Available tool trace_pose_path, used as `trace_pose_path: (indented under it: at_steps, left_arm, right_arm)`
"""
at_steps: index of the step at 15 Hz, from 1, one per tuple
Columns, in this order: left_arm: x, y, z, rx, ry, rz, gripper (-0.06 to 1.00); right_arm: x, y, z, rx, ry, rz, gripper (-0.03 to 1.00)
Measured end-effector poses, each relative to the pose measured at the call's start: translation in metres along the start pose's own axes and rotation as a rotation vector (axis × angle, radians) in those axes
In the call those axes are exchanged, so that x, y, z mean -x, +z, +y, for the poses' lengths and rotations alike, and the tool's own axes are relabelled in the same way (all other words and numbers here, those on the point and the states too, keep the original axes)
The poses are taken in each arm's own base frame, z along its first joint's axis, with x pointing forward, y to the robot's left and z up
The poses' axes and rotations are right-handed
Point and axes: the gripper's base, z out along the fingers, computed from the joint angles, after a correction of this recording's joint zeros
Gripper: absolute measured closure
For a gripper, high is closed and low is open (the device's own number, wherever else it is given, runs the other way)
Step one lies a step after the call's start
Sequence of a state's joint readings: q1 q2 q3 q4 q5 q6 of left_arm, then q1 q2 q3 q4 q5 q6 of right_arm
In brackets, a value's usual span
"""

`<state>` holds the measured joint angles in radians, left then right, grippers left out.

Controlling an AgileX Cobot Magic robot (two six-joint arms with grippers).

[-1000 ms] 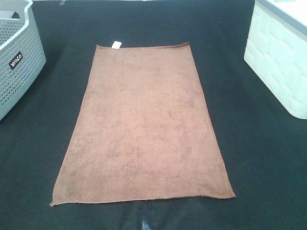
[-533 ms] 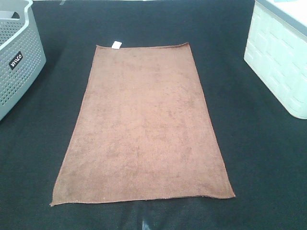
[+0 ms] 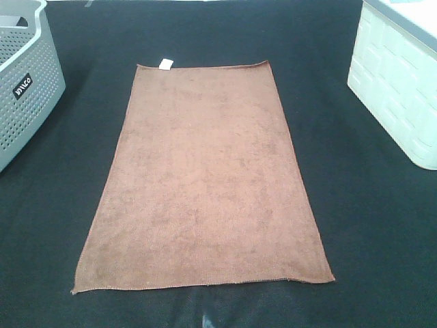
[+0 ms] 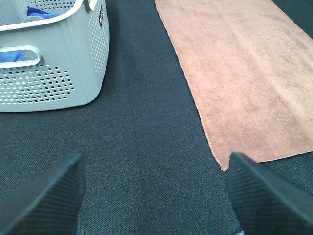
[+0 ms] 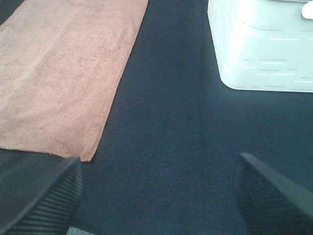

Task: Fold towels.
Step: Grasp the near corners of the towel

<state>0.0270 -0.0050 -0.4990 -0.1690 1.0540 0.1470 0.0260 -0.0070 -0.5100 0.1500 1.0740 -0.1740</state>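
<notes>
The reddish-brown towel (image 3: 205,181) lies flat and fully spread on the black table, long side running away from me, with a small white tag (image 3: 164,64) at its far short edge. It also shows in the left wrist view (image 4: 244,73) and the right wrist view (image 5: 63,73). My left gripper (image 4: 154,205) is open and empty above bare table, just off the towel's near left corner. My right gripper (image 5: 156,200) is open and empty above bare table, just off the towel's near right corner. Neither gripper shows in the exterior high view.
A grey perforated basket (image 3: 24,82) stands at the far left, with blue cloth (image 4: 39,11) inside. A white bin (image 3: 403,89) stands at the far right, also in the right wrist view (image 5: 264,44). Black table cloth (image 3: 369,225) surrounds the towel.
</notes>
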Motion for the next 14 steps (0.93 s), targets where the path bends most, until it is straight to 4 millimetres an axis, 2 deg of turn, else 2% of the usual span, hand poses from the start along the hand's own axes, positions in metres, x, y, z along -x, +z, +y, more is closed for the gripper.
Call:
trace_pose_path:
  at_steps: [14]
  left_arm:
    - [0.0000, 0.0000, 0.0000, 0.000, 0.000, 0.000, 0.18]
  right_arm:
    - [0.0000, 0.0000, 0.0000, 0.000, 0.000, 0.000, 0.17]
